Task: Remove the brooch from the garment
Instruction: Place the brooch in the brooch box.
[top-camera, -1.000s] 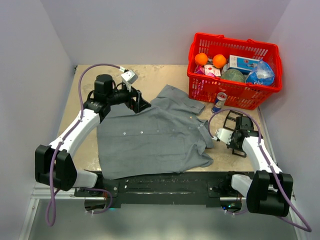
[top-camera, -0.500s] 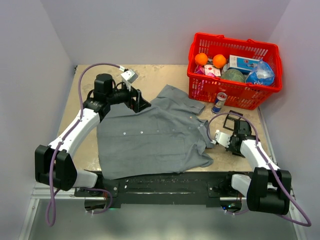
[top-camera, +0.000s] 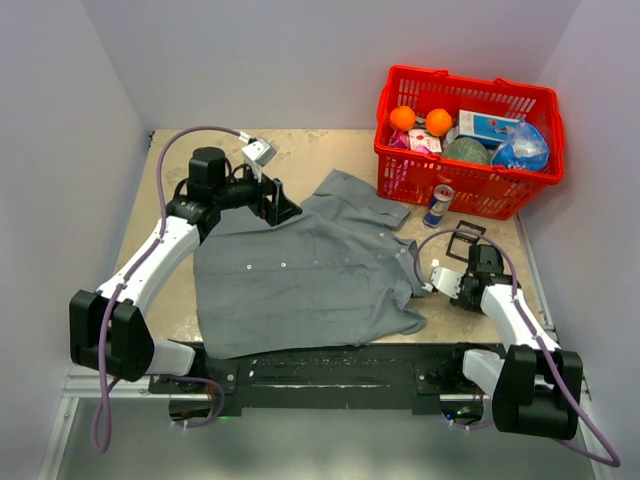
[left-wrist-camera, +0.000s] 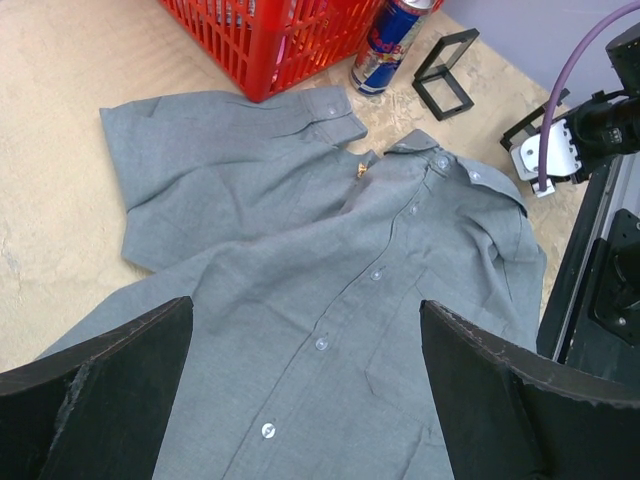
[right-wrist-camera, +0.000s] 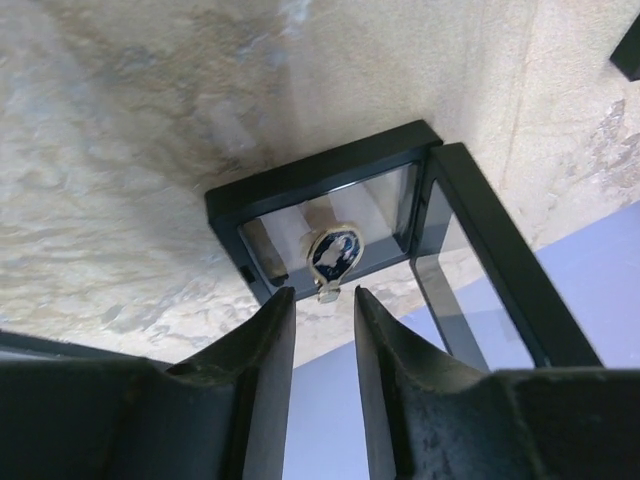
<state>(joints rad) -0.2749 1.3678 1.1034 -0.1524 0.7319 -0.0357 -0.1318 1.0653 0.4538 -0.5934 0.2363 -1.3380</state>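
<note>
I see the brooch (left-wrist-camera: 361, 170) as a small gold speck at the garment's (left-wrist-camera: 330, 300) collar, upper centre of the left wrist view, straight ahead of my wide-open left gripper (left-wrist-camera: 307, 330). The right gripper (right-wrist-camera: 325, 300), narrowly parted and holding nothing, faces a black frame (right-wrist-camera: 330, 190) instead.

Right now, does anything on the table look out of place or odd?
Yes. A small orange-gold piece sits on the grey button-front shirt just below its collar, unlike the white buttons. Near the right fingers, a black-framed clear case is open with a dark oval ornament inside.
</note>
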